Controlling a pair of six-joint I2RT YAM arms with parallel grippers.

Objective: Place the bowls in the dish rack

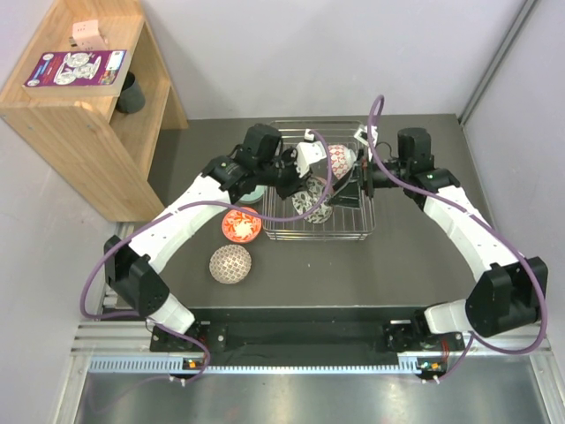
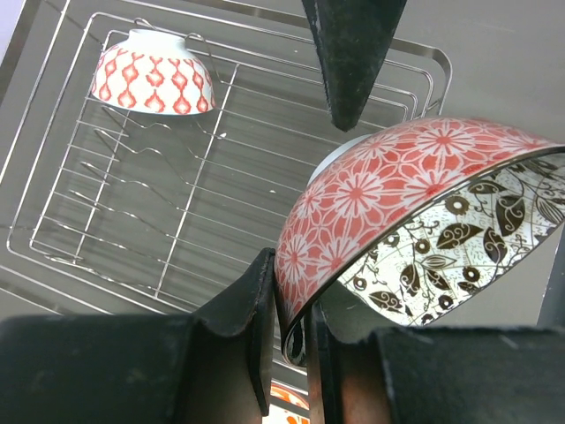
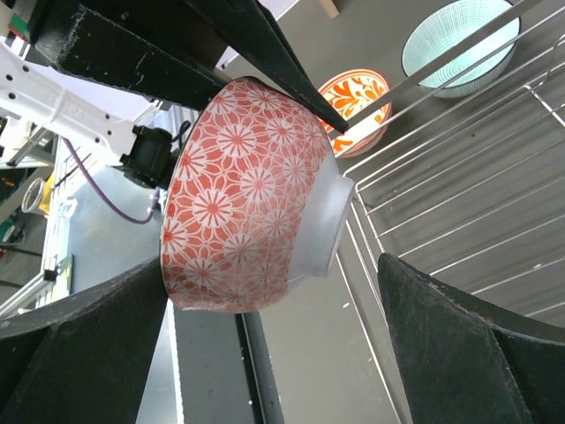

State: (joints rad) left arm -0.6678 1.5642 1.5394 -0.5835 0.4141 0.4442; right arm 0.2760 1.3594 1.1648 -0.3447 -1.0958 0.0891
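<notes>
My left gripper (image 2: 296, 327) is shut on the rim of a red floral bowl (image 2: 397, 185) with a black-and-white leaf pattern inside, and holds it tilted above the silver wire dish rack (image 2: 132, 221). In the top view that bowl (image 1: 312, 206) hangs over the rack's (image 1: 353, 231) front part. My right gripper (image 3: 274, 283) is open, its fingers (image 3: 468, 344) on either side of the same bowl (image 3: 247, 194). A red-and-white patterned bowl (image 2: 152, 75) stands on its side in the rack's far corner (image 1: 341, 159). An orange bowl (image 1: 239, 225), a beige mesh bowl (image 1: 230, 263) and a mint green bowl (image 3: 459, 44) sit on the table left of the rack.
A wooden shelf (image 1: 79, 124) stands at the back left with a dark cup (image 1: 131, 94) inside and a leaflet on top. The arms' base rail (image 1: 300, 340) runs along the near table edge. Grey walls close the back and right.
</notes>
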